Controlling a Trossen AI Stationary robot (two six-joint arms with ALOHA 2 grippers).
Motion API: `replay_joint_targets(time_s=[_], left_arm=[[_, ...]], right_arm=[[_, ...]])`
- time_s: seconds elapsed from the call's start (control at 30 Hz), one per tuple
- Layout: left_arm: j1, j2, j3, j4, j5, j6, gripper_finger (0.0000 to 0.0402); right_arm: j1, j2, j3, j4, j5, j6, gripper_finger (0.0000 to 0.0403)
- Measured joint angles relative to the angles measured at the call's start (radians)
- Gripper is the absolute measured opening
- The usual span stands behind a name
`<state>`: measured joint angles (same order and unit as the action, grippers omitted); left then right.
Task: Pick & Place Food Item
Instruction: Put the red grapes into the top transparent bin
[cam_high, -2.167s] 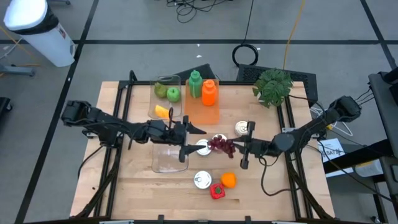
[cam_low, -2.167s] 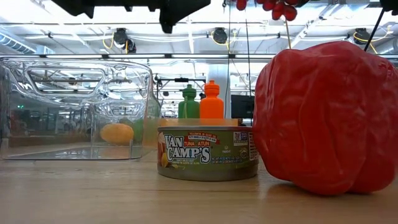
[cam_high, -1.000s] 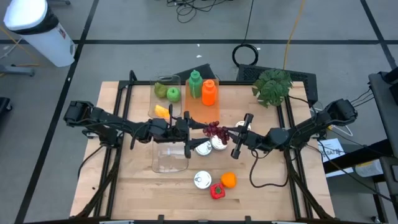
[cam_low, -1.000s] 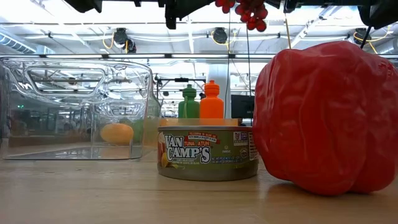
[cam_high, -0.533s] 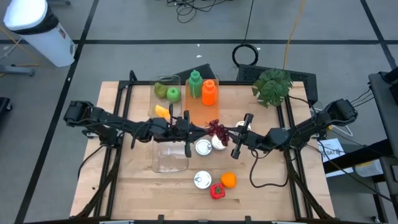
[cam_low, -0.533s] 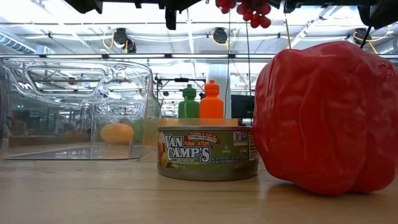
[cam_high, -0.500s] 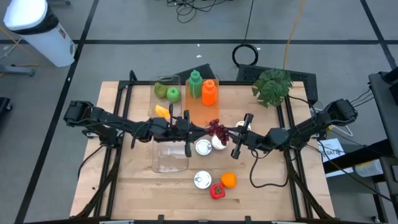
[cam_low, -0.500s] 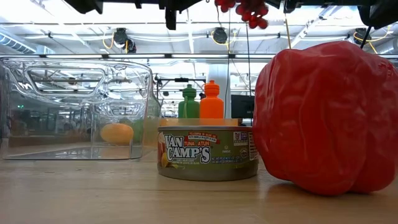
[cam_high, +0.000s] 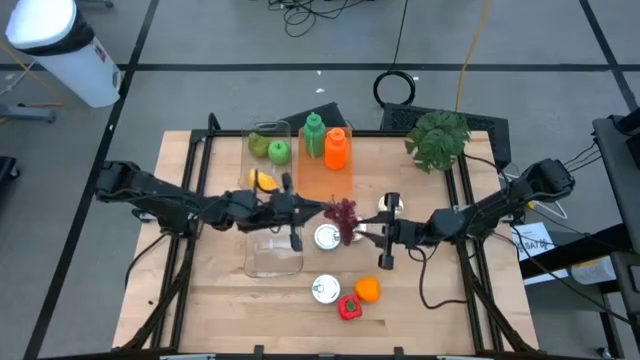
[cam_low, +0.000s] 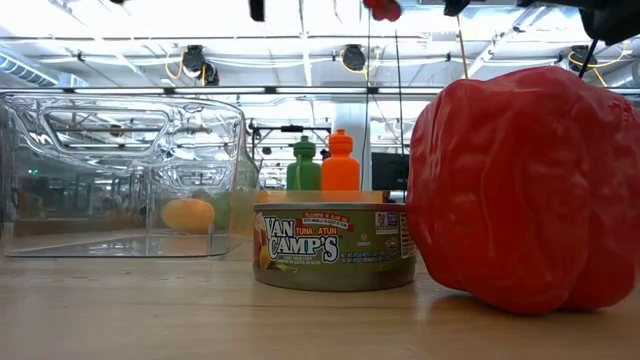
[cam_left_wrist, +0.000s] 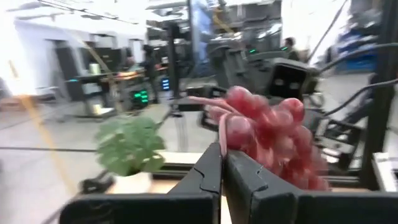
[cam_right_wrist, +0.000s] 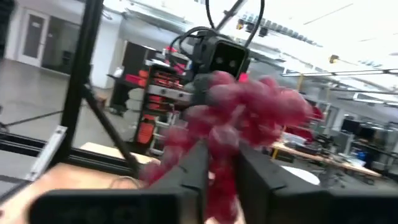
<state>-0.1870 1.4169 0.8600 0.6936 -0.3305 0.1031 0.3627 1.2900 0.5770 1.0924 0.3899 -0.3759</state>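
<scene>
Since the earlier frames the grapes (cam_high: 342, 215) have been lifted: in the low view only the bottom of the bunch (cam_low: 380, 8) is left at the upper edge. The right arm has barely moved. The left tool (cam_high: 322, 211) is clamped together on the grape stem; in the left wrist view the stem is pinched at the tool's tip (cam_left_wrist: 222, 168), and the bunch (cam_left_wrist: 267, 134) is hung just beyond it. The right tool (cam_high: 358, 232) is set on the far side of the bunch from the left tool, facing it. In the right wrist view the grapes (cam_right_wrist: 249, 118) are seen right at the right tool (cam_right_wrist: 219, 174); it is opening to release them. A clear container (cam_high: 272, 252) lies under the left tool, and a closed tin (cam_high: 326, 237) under the grapes between both tools.
</scene>
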Motion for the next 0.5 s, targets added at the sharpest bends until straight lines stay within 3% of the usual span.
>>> replay_joint_targets(time_s=[0.27,0.5], left_arm=[[-0.045,-0.134,-0.053,-0.118,-0.254,0.061,0.0004],[-0.01,-0.304,-0.294,-0.018,-0.471,0.017,0.0004]], right_arm=[[0.066,0.0,0.0,-0.032,0.001,0.074,0.0225],[0.095,0.0,0.0,-0.09,0.001,0.088,0.0285]])
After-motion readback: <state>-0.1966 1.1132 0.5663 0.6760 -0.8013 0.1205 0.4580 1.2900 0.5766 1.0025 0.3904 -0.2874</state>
